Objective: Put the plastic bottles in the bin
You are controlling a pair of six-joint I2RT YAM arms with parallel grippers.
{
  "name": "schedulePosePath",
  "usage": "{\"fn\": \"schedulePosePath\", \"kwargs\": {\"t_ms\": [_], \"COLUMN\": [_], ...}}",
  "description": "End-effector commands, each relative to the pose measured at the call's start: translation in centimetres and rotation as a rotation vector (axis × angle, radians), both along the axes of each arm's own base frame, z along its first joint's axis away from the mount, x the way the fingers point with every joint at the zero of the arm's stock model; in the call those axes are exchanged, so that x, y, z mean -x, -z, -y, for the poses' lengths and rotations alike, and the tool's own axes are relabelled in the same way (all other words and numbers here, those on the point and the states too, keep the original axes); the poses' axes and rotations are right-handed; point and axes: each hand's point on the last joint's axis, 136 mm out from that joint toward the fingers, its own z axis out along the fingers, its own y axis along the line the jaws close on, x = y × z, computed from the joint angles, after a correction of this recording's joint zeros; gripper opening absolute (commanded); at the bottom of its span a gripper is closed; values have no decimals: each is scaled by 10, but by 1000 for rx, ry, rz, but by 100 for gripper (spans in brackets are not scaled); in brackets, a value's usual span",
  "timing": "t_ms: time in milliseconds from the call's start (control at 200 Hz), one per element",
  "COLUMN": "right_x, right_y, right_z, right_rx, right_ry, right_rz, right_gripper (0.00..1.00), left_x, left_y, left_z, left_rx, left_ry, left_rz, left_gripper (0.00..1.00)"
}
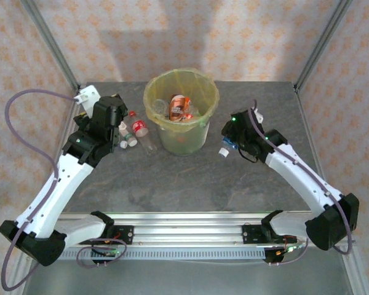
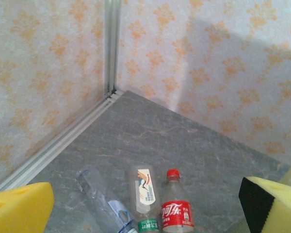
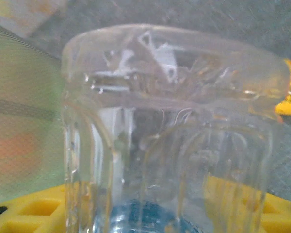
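The bin [image 1: 149,101], a pale yellow-green bucket with a yellow bag liner, stands at the table's back middle with several plastic bottles [image 1: 179,108] inside. Three more bottles lie just left of it: a red-label one [image 2: 176,212], a green-label one [image 2: 146,194] and a clear crushed one [image 2: 99,199]. My left gripper [image 1: 117,126] hovers over them, open, its yellow pads [image 2: 19,208] wide apart on either side of them. Right of the bin, my right gripper [image 1: 229,142] is shut on a clear bottle [image 3: 169,126] with a blue label [image 1: 223,151], held between the pads [image 3: 34,209].
Patterned walls and metal frame posts [image 2: 111,46] enclose the table on three sides. The bin wall [image 3: 24,121] is close on the left of the held bottle. Grey tabletop [image 1: 190,184] lies between the two arms, with a metal rail [image 1: 184,233] along the near edge.
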Motion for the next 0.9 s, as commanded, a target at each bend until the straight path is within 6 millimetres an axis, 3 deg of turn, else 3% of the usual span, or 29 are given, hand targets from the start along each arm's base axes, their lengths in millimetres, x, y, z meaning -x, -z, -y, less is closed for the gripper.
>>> {"fn": "schedulePosePath", "kwargs": {"t_ms": [0,190,480,656,896], "right_x": [3,-8,-43,-71,-107], "right_y": [-43,-106,-159,-171,-160], "right_z": [-1,-31,-80,-112,-147], "right_rx": [0,-132,-247,-288,-292], "right_ry": [-43,-149,-274,-331,-365], "right_rz": [86,238,336,345,304], "right_gripper": [48,48,47,47,47], "left_x": [16,21,25,28,30], "left_y": [-3,3,7,7,7], "left_z": [-20,-27,-29,-30,-31], "left_rx": [20,33,35,43,43], "left_ry": [-97,-126,-136,-136,-135], "left_rz": [46,52,35,39,37], "left_gripper": [100,100,100,100,100]}}
